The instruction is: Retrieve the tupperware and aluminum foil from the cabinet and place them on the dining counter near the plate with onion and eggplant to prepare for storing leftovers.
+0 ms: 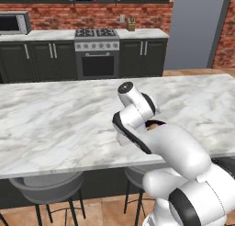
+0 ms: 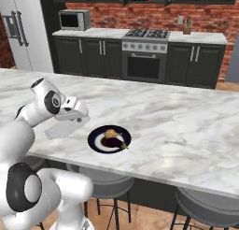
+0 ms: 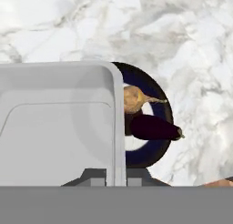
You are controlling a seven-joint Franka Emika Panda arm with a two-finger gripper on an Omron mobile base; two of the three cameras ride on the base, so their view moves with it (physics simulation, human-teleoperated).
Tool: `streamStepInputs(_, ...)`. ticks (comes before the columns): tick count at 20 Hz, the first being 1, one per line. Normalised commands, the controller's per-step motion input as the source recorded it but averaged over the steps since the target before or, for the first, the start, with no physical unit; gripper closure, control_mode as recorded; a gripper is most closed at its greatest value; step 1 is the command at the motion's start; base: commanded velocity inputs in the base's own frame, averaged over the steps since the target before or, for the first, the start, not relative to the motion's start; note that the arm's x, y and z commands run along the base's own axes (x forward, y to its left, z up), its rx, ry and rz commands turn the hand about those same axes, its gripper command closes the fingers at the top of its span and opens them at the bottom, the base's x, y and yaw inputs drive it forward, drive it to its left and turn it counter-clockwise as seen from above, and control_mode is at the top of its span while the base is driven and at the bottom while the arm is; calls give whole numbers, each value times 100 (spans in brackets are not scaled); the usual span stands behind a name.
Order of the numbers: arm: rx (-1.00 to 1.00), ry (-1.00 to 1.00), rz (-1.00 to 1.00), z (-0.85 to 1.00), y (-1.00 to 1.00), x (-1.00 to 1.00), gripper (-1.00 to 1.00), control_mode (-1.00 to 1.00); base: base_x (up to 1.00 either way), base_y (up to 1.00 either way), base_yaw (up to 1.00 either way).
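**Container over the counter, close to the plate**

Left base view: the arm folds low above the veined marble dining counter [image 1: 55,115].

Right base view: the gripper [image 2: 70,119] has its jaws pinched on the tupperware [image 2: 63,127], which hangs tilted just beside the glossy dark plate [image 2: 109,139].

Hand view: the container's smooth rounded wall overlaps the plate's rim; behind it lie the tan onion [image 3: 134,99] and the oblong purple eggplant [image 3: 152,127]. Lowered straight down, a corner might land on the plate — tipping it or rolling the vegetables.

White arm [image 2: 28,117] folded low, wrist forward, jaws clamped on the tupperware.
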Motion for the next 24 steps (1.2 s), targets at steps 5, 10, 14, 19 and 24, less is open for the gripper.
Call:
streamStepInputs(5,5,10,9,-49,31,59,100,-100,0,0,0)
streamStepInputs(10,1,5,4,-40,35,57,100,-100,0,0,0)
streamStepInputs(14,0,0,0,-53,22,49,100,-100,0,0,0)
streamStepInputs(19,0,0,-1,-59,0,38,100,-100,0,0,0)
streamStepInputs(24,0,-1,-1,-52,0,46,-100,-100,0,0,0)
